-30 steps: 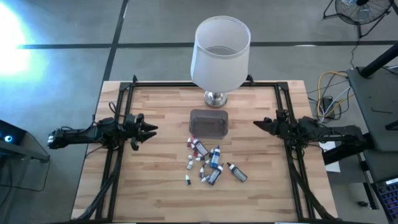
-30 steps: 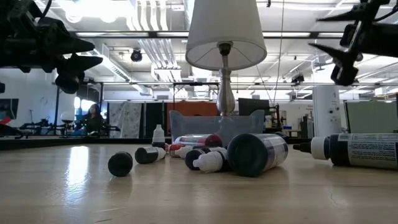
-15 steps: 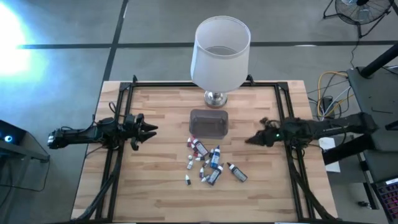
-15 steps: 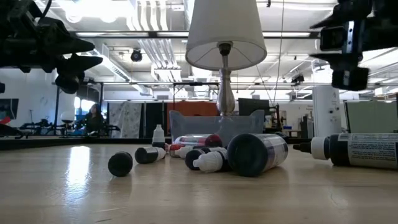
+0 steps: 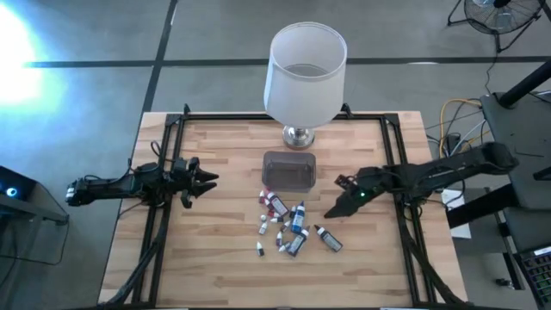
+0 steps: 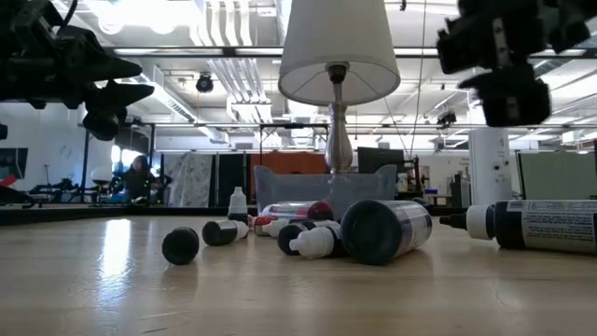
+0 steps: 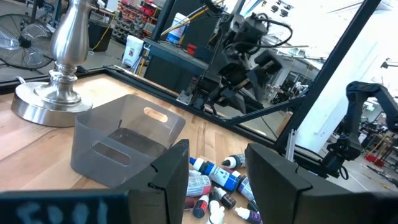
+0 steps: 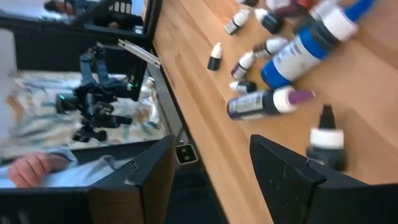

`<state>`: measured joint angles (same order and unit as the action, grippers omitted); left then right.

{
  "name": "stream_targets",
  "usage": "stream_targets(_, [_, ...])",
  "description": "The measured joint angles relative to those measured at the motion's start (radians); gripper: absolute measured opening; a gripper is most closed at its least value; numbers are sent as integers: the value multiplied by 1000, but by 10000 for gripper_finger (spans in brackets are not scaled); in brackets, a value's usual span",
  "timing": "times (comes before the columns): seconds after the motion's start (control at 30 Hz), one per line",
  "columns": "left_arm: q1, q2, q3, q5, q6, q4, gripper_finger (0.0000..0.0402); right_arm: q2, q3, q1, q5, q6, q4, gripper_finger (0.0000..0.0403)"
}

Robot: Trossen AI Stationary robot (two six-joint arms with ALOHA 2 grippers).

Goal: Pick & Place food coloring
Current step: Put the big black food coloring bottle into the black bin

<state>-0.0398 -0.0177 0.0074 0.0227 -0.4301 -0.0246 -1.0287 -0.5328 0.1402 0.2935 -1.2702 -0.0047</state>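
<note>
Several small food coloring bottles (image 5: pixel 288 227) with white tips lie in a loose heap on the wood at mid-table, most of them on their sides; they also show in the low view (image 6: pixel 373 231) and the right wrist view (image 8: pixel 292 53). My right gripper (image 5: pixel 331 212) is open and hangs above the table just right of the heap, slanting down toward it; a dark bottle (image 8: pixel 326 140) lies ahead of its fingers. My left gripper (image 5: pixel 212 179) is open and waits in the air at the table's left, pointing at the heap (image 7: pixel 217 183).
A clear rectangular tub (image 5: pixel 289 170) stands just beyond the bottles. A lamp with a big white shade (image 5: pixel 306 71) stands on its metal base (image 5: pixel 299 135) at the far edge. Black frame rails (image 5: pixel 160 215) run along both table sides. Bare wood lies near and left.
My right gripper has travelled from the table's right side toward the left and the near edge, reaching out over the wood toward the heap of bottles and tipping downward. The bottles have not moved.
</note>
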Motion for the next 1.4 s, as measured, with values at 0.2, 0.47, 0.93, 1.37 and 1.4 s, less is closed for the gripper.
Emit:
stream_targets(0.2, [0,0,0,0,0,0,135,-162,-162,4,10,93,-219,201])
stream_targets(0.47, [0,0,0,0,0,0,135,-396,-389,76,13,233,-596,201])
stream_targets(0.93, [0,0,0,0,0,0,135,-690,-652,150,-281,129,-855,201])
stream_targets(1.37, [0,0,0,0,0,0,135,-690,-626,162,-233,32,-746,220])
stream_targets(1.4, [0,0,0,0,0,0,135,-690,-620,162,-233,20,-744,228])
